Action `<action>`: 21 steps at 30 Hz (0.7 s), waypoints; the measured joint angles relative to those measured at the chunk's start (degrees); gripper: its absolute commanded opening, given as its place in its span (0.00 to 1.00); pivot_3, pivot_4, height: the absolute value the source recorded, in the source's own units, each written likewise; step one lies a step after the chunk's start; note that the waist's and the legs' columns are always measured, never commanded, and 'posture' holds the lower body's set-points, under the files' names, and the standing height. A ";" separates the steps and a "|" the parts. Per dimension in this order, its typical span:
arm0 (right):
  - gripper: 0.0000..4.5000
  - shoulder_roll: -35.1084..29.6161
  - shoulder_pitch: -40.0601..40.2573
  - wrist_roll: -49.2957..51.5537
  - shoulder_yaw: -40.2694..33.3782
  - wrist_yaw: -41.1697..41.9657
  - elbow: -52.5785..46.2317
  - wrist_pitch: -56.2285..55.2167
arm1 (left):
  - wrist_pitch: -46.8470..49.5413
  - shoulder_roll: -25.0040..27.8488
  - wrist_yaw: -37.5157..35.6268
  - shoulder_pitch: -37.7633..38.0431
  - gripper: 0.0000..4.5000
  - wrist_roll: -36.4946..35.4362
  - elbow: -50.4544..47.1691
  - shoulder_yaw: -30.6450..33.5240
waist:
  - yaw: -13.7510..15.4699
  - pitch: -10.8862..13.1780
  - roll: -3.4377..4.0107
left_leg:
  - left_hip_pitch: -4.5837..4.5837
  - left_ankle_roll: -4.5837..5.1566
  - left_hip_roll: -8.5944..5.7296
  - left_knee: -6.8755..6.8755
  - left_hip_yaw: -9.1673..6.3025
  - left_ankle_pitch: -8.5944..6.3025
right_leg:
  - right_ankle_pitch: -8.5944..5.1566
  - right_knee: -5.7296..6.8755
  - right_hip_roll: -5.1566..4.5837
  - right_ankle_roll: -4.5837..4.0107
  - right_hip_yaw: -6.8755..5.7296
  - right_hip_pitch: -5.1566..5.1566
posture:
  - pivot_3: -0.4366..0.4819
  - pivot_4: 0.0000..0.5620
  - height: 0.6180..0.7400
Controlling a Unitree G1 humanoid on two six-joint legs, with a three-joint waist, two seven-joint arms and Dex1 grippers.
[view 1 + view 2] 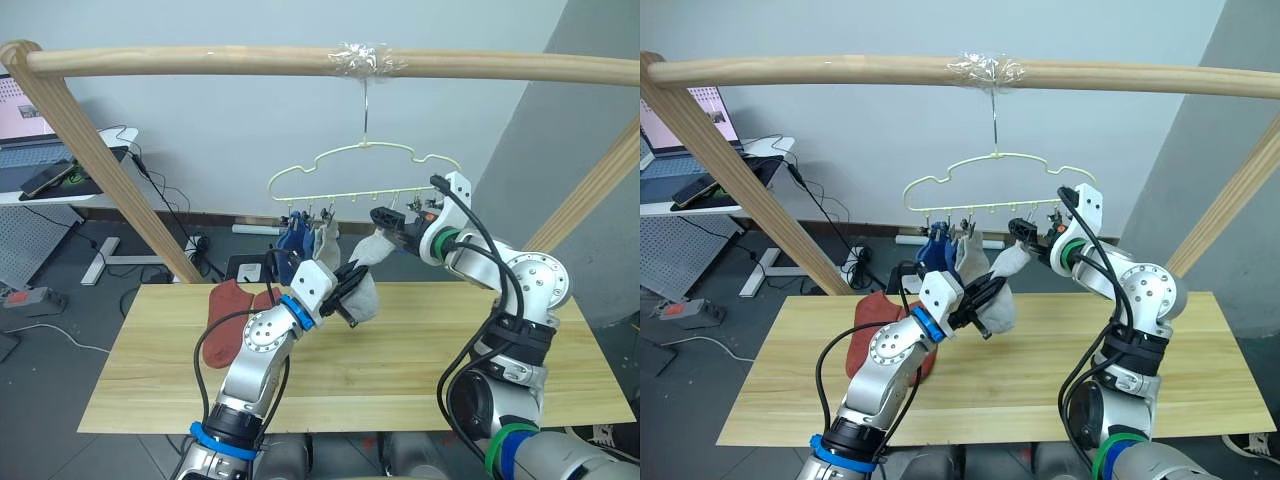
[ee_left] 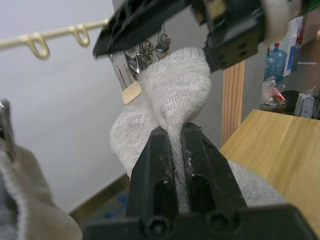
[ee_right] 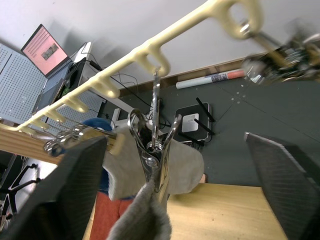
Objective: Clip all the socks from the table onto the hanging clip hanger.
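Just left of the left gripper (image 1: 352, 288), hung socks (image 1: 305, 238) and a rust-red sock (image 1: 224, 320) crowded the way; the clip hanger (image 1: 362, 180) barred overhead, while the table (image 1: 400, 370) beneath lay open.

A thin pale-yellow wire hanger (image 1: 365, 172) with a wavy cloud shape hangs by its hook from a taped spot on a round wooden pole. Small metal clips (image 3: 152, 142) hang in a row under it. A blue sock (image 1: 293, 238) and a light grey sock (image 1: 325, 241) hang from clips on its left side. Another soft light grey sock (image 2: 172, 97) is held up in the air, its top edge at a closed clip. Rust-red socks (image 1: 225, 322) lie flat on the wide, light yellow wooden desk (image 1: 400, 370), near its left back part.
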 measured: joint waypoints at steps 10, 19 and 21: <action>1.00 -7.46 17.67 0.57 7.81 6.38 -15.80 -7.74 | 15.89 7.07 -5.86 1.88 0.80 -10.32 -3.00 4.78 | -1.98 0.04 0.07 | 0.00 0.02 0.05 -0.03 0.05 -0.01 | -0.05 0.02 0.03 0.06 0.05 -0.07 | 0.34 0.21 1.00; 0.64 -12.86 28.56 -24.52 30.63 9.61 -10.81 -41.78 | 27.33 17.46 -8.26 6.83 1.00 -21.24 -19.05 13.16 | -1.97 0.08 0.12 | 0.01 0.00 0.07 0.01 0.05 0.00 | -0.05 0.04 0.04 0.07 0.08 -0.10 | 0.39 0.19 1.00; 0.61 -11.48 27.98 -27.39 31.84 8.72 -8.84 -45.95 | 28.69 17.49 -7.38 6.59 1.00 -23.07 -21.25 14.18 | -1.59 0.08 0.11 | 0.00 -0.01 0.06 0.00 0.04 0.00 | -0.04 0.03 0.04 0.07 0.09 -0.10 | 0.40 0.19 1.00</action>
